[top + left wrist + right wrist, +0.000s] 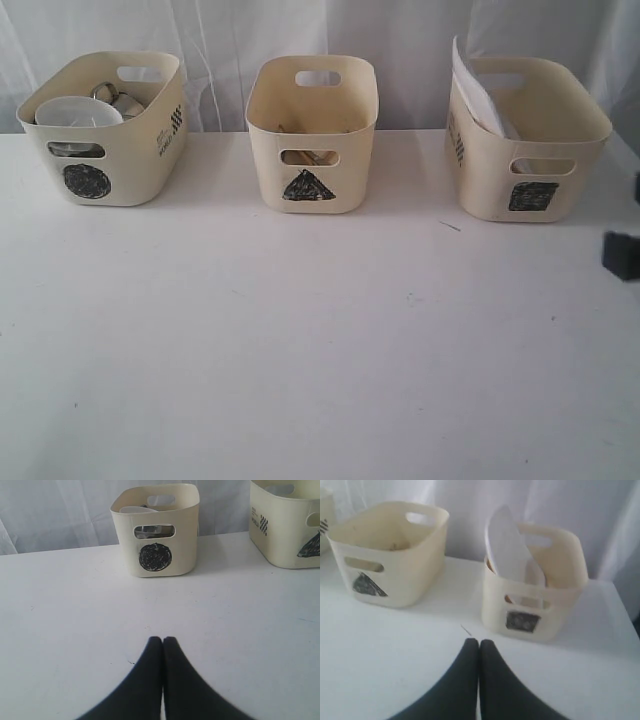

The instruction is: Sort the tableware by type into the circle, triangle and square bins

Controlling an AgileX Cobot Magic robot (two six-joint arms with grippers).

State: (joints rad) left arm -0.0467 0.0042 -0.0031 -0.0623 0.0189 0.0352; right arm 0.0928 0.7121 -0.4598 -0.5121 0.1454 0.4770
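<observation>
Left gripper (162, 640) and right gripper (479, 641) are both clenched, empty; large white squarish plate (473, 95) leans in the square bin (485, 175), right of the triangle bin (355, 170)

Beyond the left claw (162, 641), a white bowl (78, 110) and steel mugs (124, 102) sit in the circle bin (185, 540). Beyond the right claw (479, 642), a white plate (507, 545) leans upright in the square bin (565, 595).

Left pincer (162, 640) and right pincer (479, 641) sit closed.
</observation>
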